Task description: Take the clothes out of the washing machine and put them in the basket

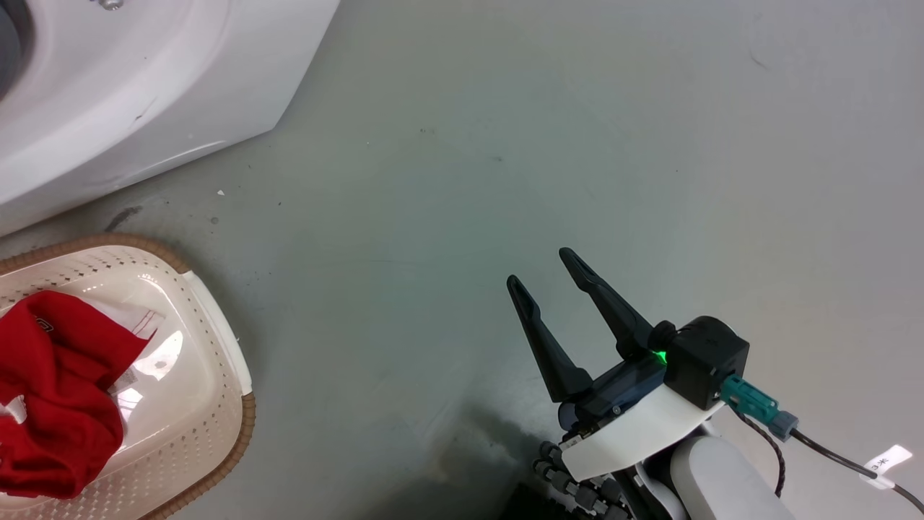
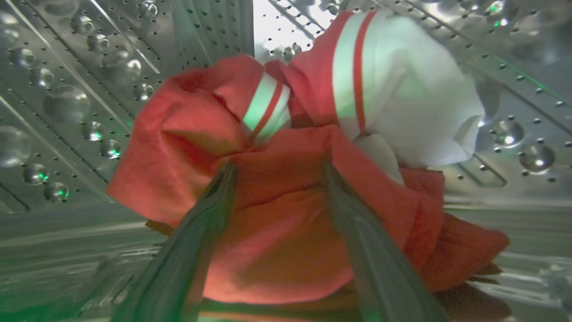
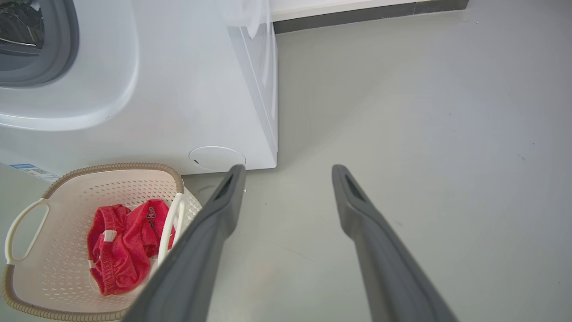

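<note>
- My left jaws stand apart inside the steel drum (image 2: 67, 89), fingers (image 2: 201, 232) straddling a bunched fold of the red-and-white clothes (image 2: 277, 223) at frame centre.
- My right jaws gape over bare floor (image 1: 505, 144), lower right of the head view.
- One red garment (image 1: 58, 390) lies in the basket (image 1: 202, 426), lower left, near the washing machine (image 1: 144, 87).

Washer (image 1: 144, 87): white, curved front, at 10 o'clock in head view. Basket (image 1: 195, 404): cream, perforated, brown rim, upright on floor at 8 o'clock, near washer's front. Red garment (image 1: 50, 390) crumpled inside it, white label showing. Second garment (image 2: 277, 201), red with white panels and thin red stripes, bunched in perforated steel drum (image 2: 67, 89).
</note>
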Controlling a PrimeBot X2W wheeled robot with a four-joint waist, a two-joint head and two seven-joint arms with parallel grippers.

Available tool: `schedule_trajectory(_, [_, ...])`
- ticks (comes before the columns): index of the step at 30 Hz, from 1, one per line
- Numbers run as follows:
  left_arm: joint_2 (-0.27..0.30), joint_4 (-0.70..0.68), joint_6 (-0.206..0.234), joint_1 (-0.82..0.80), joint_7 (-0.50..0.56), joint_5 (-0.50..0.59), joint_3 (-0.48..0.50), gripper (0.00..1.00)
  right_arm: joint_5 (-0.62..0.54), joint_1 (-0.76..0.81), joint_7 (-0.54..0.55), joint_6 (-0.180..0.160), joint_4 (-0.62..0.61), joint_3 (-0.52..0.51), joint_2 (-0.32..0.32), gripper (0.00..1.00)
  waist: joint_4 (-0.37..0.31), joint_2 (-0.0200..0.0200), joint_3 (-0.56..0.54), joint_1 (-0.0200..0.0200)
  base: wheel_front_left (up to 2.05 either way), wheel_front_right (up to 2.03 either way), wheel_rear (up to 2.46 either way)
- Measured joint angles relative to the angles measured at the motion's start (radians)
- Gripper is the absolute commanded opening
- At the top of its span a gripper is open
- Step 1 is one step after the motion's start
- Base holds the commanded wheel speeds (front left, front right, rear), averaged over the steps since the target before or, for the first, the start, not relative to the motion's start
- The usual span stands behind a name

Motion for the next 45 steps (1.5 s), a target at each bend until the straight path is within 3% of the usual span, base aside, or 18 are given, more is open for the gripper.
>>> schedule_trajectory(2, [0.001,0.0,0.0,0.0,0.008,-0.001,-0.002,1.0,0.006,0.0,0.0,0.0,0.0,0.0,0.0,1.0,0.0,0.0,0.002,0.0,0.0,0.0,0.0])
schedule_trajectory(3, [0.0,0.005,-0.004,0.0,0.024,-0.007,-0.003,0.66,0.007,0.0,-0.001,0.0,0.001,0.001,0.0,1.0,0.0,0.0,0.002,0.0,0.0,0.0,0.0])
schedule_trajectory(4, [0.0,0.006,-0.005,0.001,0.027,-0.01,-0.002,0.42,0.01,0.0,-0.002,0.0,0.001,0.001,0.0,1.0,0.0,0.0,0.002,0.0,0.0,0.0,0.0])
schedule_trajectory(5, [0.002,0.005,-0.005,0.001,0.027,-0.01,-0.004,0.0,0.014,0.0,-0.002,0.0,0.002,0.002,0.0,1.0,-0.001,0.0,0.001,0.0,0.0,0.0,0.0])
schedule_trajectory(13, [0.024,-0.01,0.006,0.005,-0.051,0.0,-0.016,0.0,0.022,-0.001,-0.006,0.0,0.008,0.006,0.0,1.0,-0.003,0.0,0.003,-0.0001,0.0,0.0,0.0])
schedule_trajectory(25, [0.068,0.025,-0.002,0.043,-0.452,0.017,-0.025,0.0,0.022,-0.022,-0.008,0.0,0.033,0.011,0.0,1.0,-0.014,0.0,-0.051,-0.0001,0.0,0.0,0.0])
schedule_trajectory(30, [0.05,0.068,0.004,0.097,-0.676,0.027,-0.035,0.0,0.013,-0.024,0.0,0.0,0.041,0.003,0.0,1.0,-0.002,0.0,-0.097,-0.0001,0.0,0.0,0.0])
schedule_trajectory(36, [0.021,0.144,0.012,0.179,-0.873,0.01,-0.027,0.0,-0.006,-0.017,0.02,0.0,0.041,-0.013,0.001,1.0,0.014,0.0,-0.166,-0.0001,0.0,0.0,0.0])
schedule_trajectory(45, [-0.044,0.187,0.003,0.353,-0.983,-0.036,0.003,0.0,-0.043,0.03,0.064,0.0,0.029,-0.046,0.001,1.0,0.052,0.0,-0.284,-0.0002,0.0,0.0,0.0])
